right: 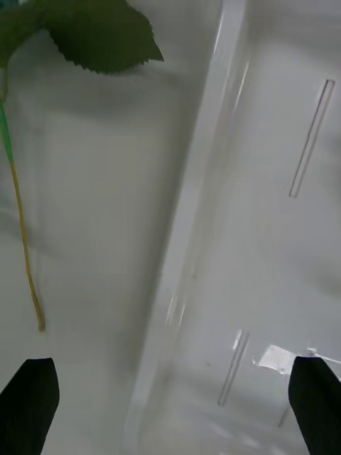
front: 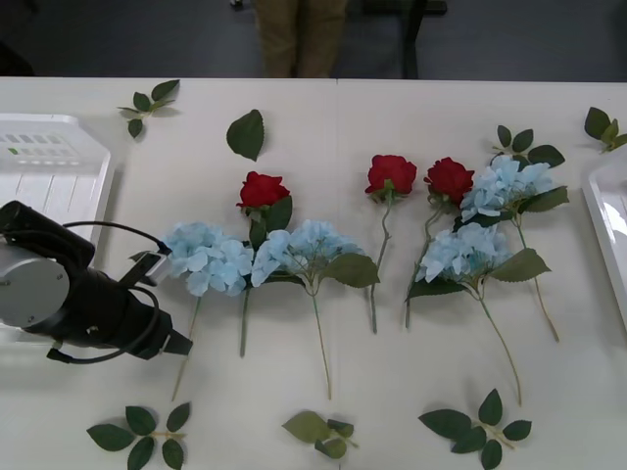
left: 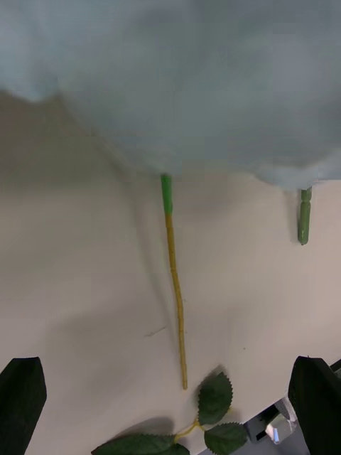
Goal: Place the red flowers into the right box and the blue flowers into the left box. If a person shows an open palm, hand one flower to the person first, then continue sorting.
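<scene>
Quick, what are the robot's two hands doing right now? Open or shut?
Left gripper: open, holding nothing, above the leftmost fluffy pale-blue hydrangea.
Right gripper: open, holding nothing, over the rim of the white plastic right tray.

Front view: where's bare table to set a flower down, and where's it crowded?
Free: the strip between the left box and the leftmost blue flower, and the table's back edge behind the red flowers. Crowded: the middle row of blooms, left gripper at its left end.
</scene>
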You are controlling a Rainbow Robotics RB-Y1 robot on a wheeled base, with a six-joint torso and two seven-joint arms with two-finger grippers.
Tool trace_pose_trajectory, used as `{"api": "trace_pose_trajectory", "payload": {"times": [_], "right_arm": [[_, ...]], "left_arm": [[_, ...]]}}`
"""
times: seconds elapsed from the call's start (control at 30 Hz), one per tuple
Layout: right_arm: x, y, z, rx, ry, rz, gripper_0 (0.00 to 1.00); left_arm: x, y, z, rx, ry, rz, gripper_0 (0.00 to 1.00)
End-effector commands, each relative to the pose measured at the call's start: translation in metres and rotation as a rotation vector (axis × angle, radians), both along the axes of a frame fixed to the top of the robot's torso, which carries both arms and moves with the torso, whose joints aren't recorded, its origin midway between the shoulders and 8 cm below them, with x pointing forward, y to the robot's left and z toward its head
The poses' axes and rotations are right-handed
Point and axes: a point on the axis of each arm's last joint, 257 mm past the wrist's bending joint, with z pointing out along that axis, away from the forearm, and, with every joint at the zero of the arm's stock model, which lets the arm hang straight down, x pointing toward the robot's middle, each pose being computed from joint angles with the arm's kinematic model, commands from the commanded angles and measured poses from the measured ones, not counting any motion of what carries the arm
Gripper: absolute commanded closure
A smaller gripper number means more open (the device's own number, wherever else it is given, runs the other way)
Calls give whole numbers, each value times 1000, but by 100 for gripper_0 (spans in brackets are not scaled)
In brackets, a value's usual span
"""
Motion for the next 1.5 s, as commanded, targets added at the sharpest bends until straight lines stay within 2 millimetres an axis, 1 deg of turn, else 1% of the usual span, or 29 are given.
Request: {"api": "trace_pose_trajectory", "payload": {"times": [0.03, 0.07, 0.1, 0.17, 0.3, 0.37, 0.43, 0.5, 0.6, 0.7, 0.77, 0.87, 0.9, 0.93, 0.97, 1.0, 1.03, 1.07, 1.13, 1.17, 1.2, 1.23, 1.33, 1.47, 1.5], "right_arm": [[47, 53, 8, 53, -68, 4, 6], [53, 62, 3, 52, -72, -1, 6], [55, 66, 1, 51, -72, -4, 6], [65, 87, -12, 69, -68, -29, 6], [80, 110, -31, 79, -82, -66, 6], [85, 119, -36, 68, -95, -54, 6], [85, 126, -41, 73, -90, -53, 6], [86, 140, -48, 92, -83, -46, 6], [88, 151, -49, 104, -89, -35, 6], [95, 166, -50, 100, -105, -14, 6], [99, 173, -50, 87, -113, 2, 6], [105, 179, -52, 65, -132, 9, 10], [109, 181, -53, 53, -141, 13, 15], [109, 180, -54, 45, -142, 12, 17], [112, 182, -54, 32, -150, 15, 22], [114, 182, -55, 22, -154, 16, 30], [115, 183, -55, 17, -158, 16, 34], [116, 183, -57, 6, -161, 17, 46], [119, 184, -57, -8, -170, 20, 74], [119, 184, -57, -9, -170, 19, 81], [120, 184, -57, -8, -171, 17, 94], [119, 184, -57, -7, -170, 19, 100], [120, 186, -55, -7, -175, 26, 100], [119, 188, -49, 18, -170, 28, 100], [115, 190, -46, 40, -155, 30, 100]], "left_arm": [[10, -25, 0, -31, -42, 64, 0], [13, -29, -2, -27, -54, 70, 0], [15, -31, -2, -25, -61, 74, 0], [20, -38, -5, -26, -70, 114, 0], [28, -48, -8, -18, -91, 147, 0], [31, -50, -8, -13, -103, 152, 0], [34, -50, -8, -3, -115, 158, 0], [36, -49, -10, 14, -125, 159, 0], [38, -47, -11, 31, -136, 164, 0], [41, -49, -14, 50, -153, 169, 0], [43, -52, -13, 48, -158, 173, 0], [44, -54, -12, 41, -157, 184, 0], [45, -55, -12, 40, -158, 186, 0], [45, -54, -12, 41, -159, 186, 0], [46, -54, -12, 41, -162, 190, 0], [47, -55, -11, 39, -165, 191, 0], [47, -54, -12, 41, -165, 191, 0], [47, -53, -12, 46, -167, 192, 0], [47, -51, -15, 57, -167, 191, 0], [48, -50, -17, 58, -168, 193, 0], [49, -48, -20, 62, -167, 197, 0], [51, -47, -23, 61, -174, 202, 0], [58, -43, -31, 62, -195, 209, 0], [61, -40, -33, 73, -202, 208, 0], [62, -39, -32, 76, -206, 207, 0]]}}
